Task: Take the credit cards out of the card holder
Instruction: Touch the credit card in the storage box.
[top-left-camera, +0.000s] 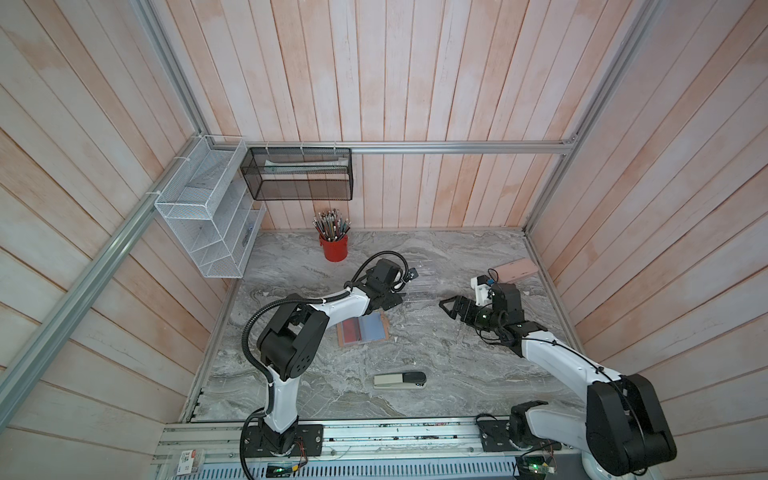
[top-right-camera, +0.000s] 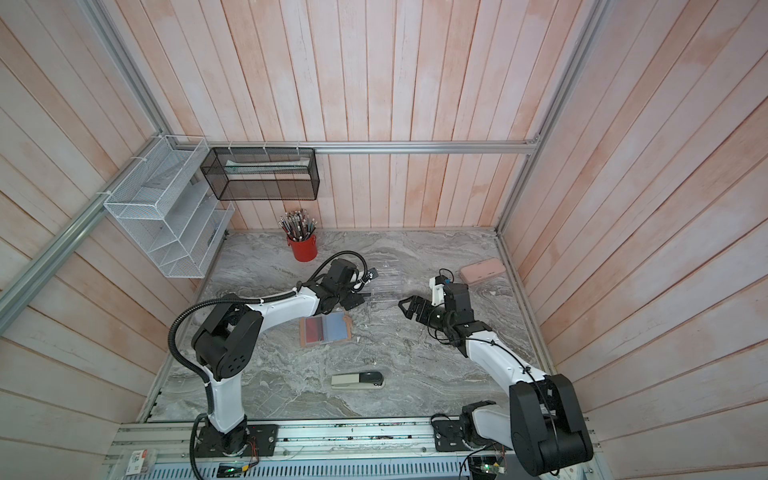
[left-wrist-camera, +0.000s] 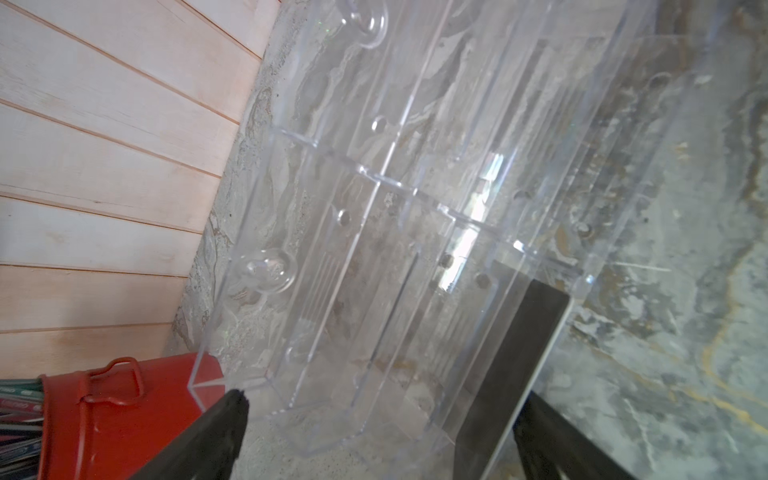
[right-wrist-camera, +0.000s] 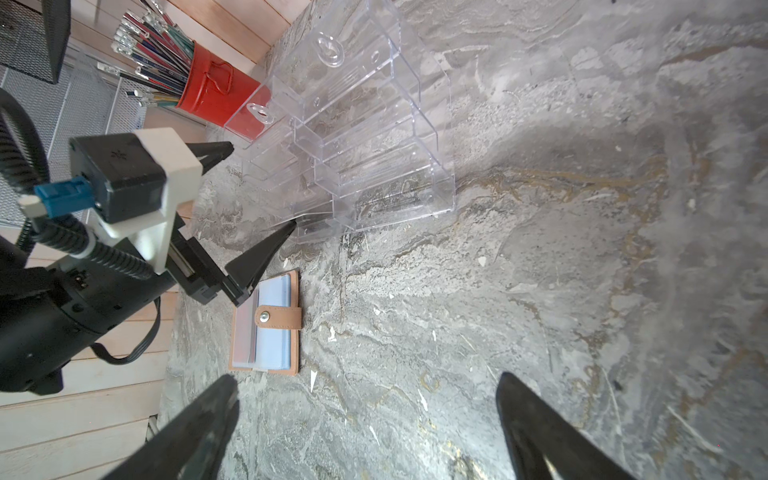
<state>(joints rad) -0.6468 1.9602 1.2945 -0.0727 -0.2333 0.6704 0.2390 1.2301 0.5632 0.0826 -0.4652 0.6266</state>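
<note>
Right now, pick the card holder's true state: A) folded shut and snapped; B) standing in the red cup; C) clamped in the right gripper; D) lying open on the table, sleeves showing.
D: the card holder lies open on the table, sleeves up, the right gripper open and apart from it.

Red pencil cup (top-left-camera: 334, 249), clear rack (right-wrist-camera: 353, 137), stapler (top-left-camera: 400, 380)

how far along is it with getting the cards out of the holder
Done: the card holder lies open, and a dark card seems to stand in the clear rack, likely removed. In hand: nothing; the left gripper and right gripper are both open and empty. Left: a red card sits in its sleeve; a blue one sits in another.
</note>
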